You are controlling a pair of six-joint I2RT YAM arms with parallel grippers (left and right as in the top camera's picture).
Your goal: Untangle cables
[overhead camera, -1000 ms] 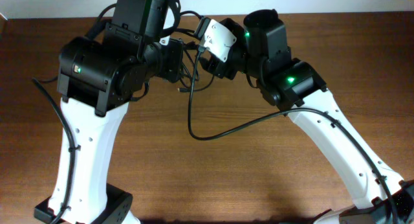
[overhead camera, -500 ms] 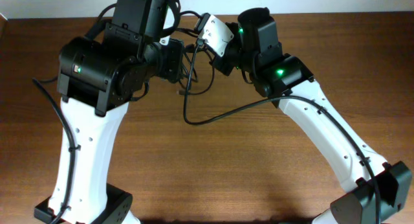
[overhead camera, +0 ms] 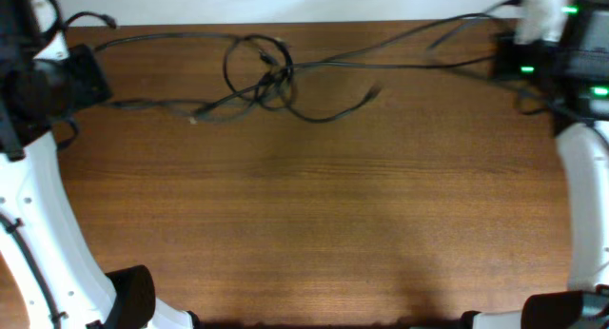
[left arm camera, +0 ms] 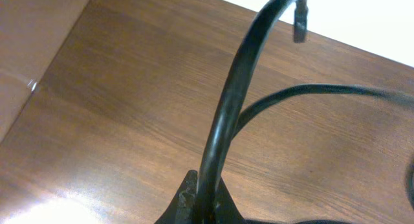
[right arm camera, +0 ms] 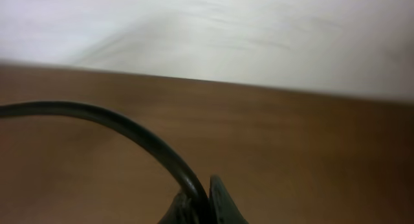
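Thin black cables (overhead camera: pixel 381 58) stretch across the far part of the wooden table (overhead camera: pixel 304 215), with a tangle of loops (overhead camera: pixel 262 77) left of centre and a loose end (overhead camera: pixel 373 93) lying near the middle. At the far left my left gripper (overhead camera: pixel 93 78) is shut on a black cable (left arm camera: pixel 226 101). That cable rises between the jaws of the left gripper (left arm camera: pixel 202 185), and a plug end (left arm camera: pixel 299 20) shows above. At the far right my right gripper (overhead camera: pixel 502 55) is shut on another cable (right arm camera: pixel 129 123), which curves out left from the right gripper (right arm camera: pixel 204 188).
A white wall or surface (overhead camera: pixel 314 4) runs along the table's back edge. The white arm links stand at the left (overhead camera: pixel 38 205) and right (overhead camera: pixel 585 196) sides. In the left wrist view the table's left edge (left arm camera: pixel 61 56) shows.
Both arms have swung apart from the back middle to the table's left and right sides, drawing the cables out in a long line. The right gripper has shut on a cable.
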